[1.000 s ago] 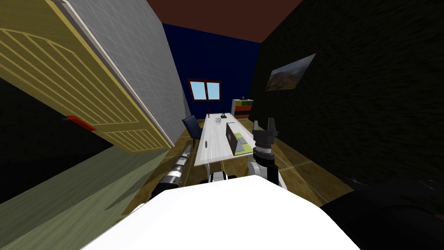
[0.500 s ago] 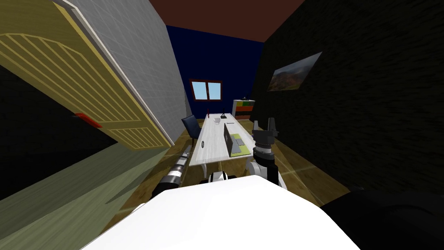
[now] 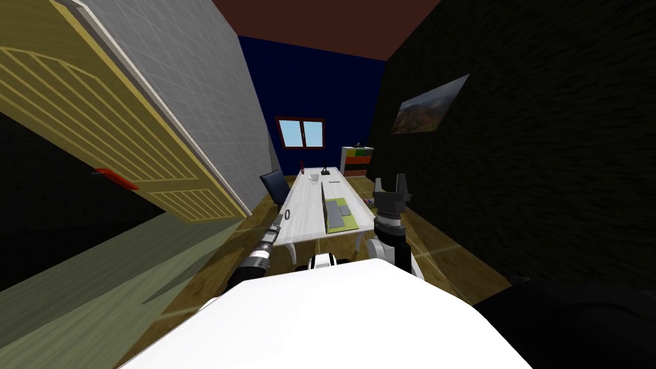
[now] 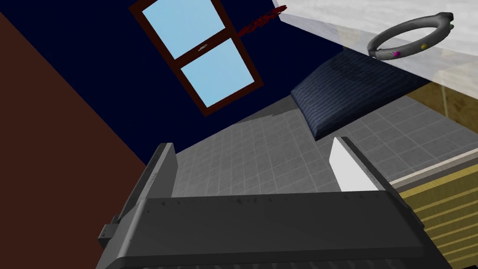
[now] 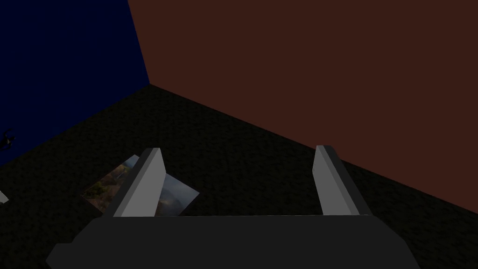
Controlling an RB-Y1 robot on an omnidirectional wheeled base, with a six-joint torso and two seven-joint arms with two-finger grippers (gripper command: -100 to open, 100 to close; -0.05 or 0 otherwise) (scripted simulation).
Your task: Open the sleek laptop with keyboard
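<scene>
Laptop [image 3: 334, 215] lies on desk [image 3: 305, 215], well beyond spread left fingers [image 4: 161, 173] and right fingers [image 5: 144, 183].

Long white worktop [image 3: 307, 221] with a grey ring [image 3: 287, 214] on its 9 o'clock edge, blue chair [image 3: 275, 186] beside it around 10, colourful shelf [image 3: 357, 160] at 1, window [image 3: 300, 132] at 12.

Small items [image 3: 314, 179] at desk's [image 3: 307, 218] far end unidentifiable.

A home study: long white desk [image 3: 304, 216] with laptop [image 3: 334, 210], blue chair [image 3: 274, 186], bookshelf [image 3: 357, 160], window [image 3: 300, 132].
</scene>
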